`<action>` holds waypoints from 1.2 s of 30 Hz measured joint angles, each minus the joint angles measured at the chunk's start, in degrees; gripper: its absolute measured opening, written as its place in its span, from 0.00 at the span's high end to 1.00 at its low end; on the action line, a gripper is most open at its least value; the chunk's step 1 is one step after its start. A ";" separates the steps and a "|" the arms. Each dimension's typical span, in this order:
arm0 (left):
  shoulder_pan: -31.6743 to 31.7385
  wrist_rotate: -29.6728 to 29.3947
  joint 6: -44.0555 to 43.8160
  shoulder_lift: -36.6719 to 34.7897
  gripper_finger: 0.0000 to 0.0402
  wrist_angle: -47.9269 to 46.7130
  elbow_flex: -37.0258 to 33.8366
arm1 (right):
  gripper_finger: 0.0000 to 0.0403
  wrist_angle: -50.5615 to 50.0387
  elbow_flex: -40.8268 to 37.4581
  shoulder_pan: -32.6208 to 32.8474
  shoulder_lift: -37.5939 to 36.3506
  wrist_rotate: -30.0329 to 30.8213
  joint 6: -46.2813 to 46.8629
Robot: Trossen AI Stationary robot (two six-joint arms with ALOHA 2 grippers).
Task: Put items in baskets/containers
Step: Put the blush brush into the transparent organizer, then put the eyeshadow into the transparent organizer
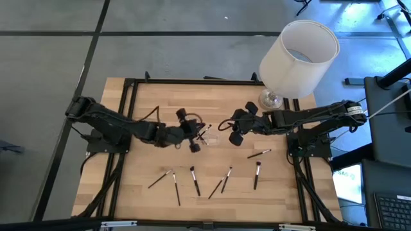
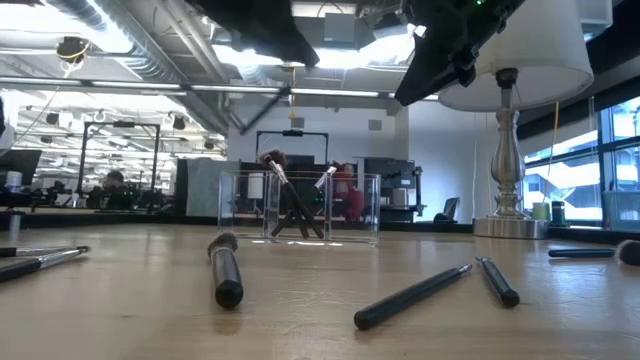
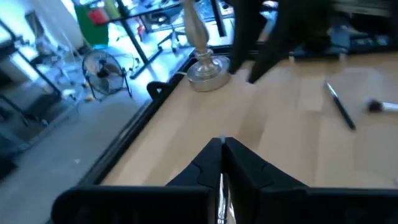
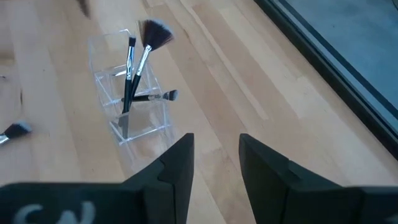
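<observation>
The clear plastic holder [image 1: 210, 136] stands mid-table between both grippers, three makeup brushes [image 4: 135, 65] leaning inside. The left gripper [image 1: 192, 136] hovers just beside it, fingers pressed together, holding nothing. The right gripper [image 4: 215, 163], parted and empty, is near. Loose brushes [image 1: 194, 180], slim and dark-handled, lie toward the table's near edge, axes mostly front-to-back.

Lighting even and bright overall. In the low view, ceiling lights [image 2: 330, 50] glare white and near brushes [image 2: 225, 270] are soft. Left wrist view shows motion blur throughout. Daylight enters from windows [image 2: 620, 160] at right. Shadows on desk [image 1: 212, 160] faint.
</observation>
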 joint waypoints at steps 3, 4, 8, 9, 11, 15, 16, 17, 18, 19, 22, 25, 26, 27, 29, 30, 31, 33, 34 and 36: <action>2.90 1.44 -3.63 1.86 0.98 6.93 0.01 | 0.68 -0.41 0.00 -0.01 0.00 -0.01 -0.13; 3.54 2.08 -3.96 2.44 0.98 9.28 0.01 | 0.68 -0.43 0.00 0.00 0.00 -0.02 -0.13; 4.58 3.42 -4.23 5.26 0.98 15.96 -0.09 | 0.68 -0.96 0.00 0.00 0.00 0.00 -0.15; 4.61 3.24 -4.57 5.93 0.98 17.86 -0.43 | 0.68 -1.36 0.00 0.00 0.00 0.00 -0.15; 4.58 2.03 -6.03 7.22 0.98 20.09 -1.67 | 0.68 -2.32 0.00 0.00 0.00 0.01 -0.12; 4.54 -0.77 -9.86 10.49 0.98 21.97 -3.79 | 0.68 -3.53 0.00 0.00 0.02 0.04 0.08; 4.54 -1.11 -10.46 11.04 0.98 23.17 -4.14 | 0.68 -3.47 0.00 0.00 0.01 0.04 0.29; 4.54 -1.36 -10.78 11.49 0.97 24.49 -4.52 | 0.68 -3.43 0.00 0.00 0.01 0.05 0.68; 4.54 -1.35 -10.85 12.05 0.97 26.06 -4.79 | 0.68 -3.30 0.00 0.00 0.01 0.06 1.06; 4.58 -1.26 -10.84 12.59 0.96 27.20 -5.06 | 0.68 -3.23 0.00 -0.01 0.01 0.04 1.31; 4.56 -1.33 -10.87 13.76 0.94 28.42 -5.15 | 0.68 -3.25 0.00 0.00 0.00 0.07 1.53; 4.54 -1.32 -10.89 13.82 0.92 28.23 -5.15 | 0.68 -3.23 0.00 0.00 0.00 0.13 1.62; 4.52 -1.32 -11.14 13.82 0.91 28.00 -5.15 | 0.68 -3.23 0.00 0.00 0.01 0.13 1.62; 4.40 -1.33 -11.40 13.82 0.89 27.84 -5.15 | 0.68 -3.23 0.00 -0.01 0.01 0.13 1.62; 4.10 -1.32 -11.56 13.31 0.87 27.11 -5.15 | 0.68 -3.23 0.00 0.00 0.00 0.13 1.62; 3.98 -1.23 -11.50 13.13 0.85 27.15 -5.14 | 0.68 -3.23 0.00 0.00 0.01 0.13 1.62; 3.79 -1.17 -11.16 12.97 0.84 26.95 -5.13 | 0.68 -3.23 0.00 0.00 0.01 0.13 1.62; 3.27 -1.33 -9.37 12.28 0.80 24.47 -5.15 | 0.68 -3.23 0.00 0.00 0.01 0.11 1.62; 2.96 -1.38 -8.02 11.88 0.79 23.21 -5.03 | 0.68 -3.23 0.00 -0.02 0.00 0.13 1.62; 2.01 -1.52 -5.63 9.84 0.76 18.43 -4.99 | 0.68 -3.28 0.00 0.00 0.02 0.11 1.62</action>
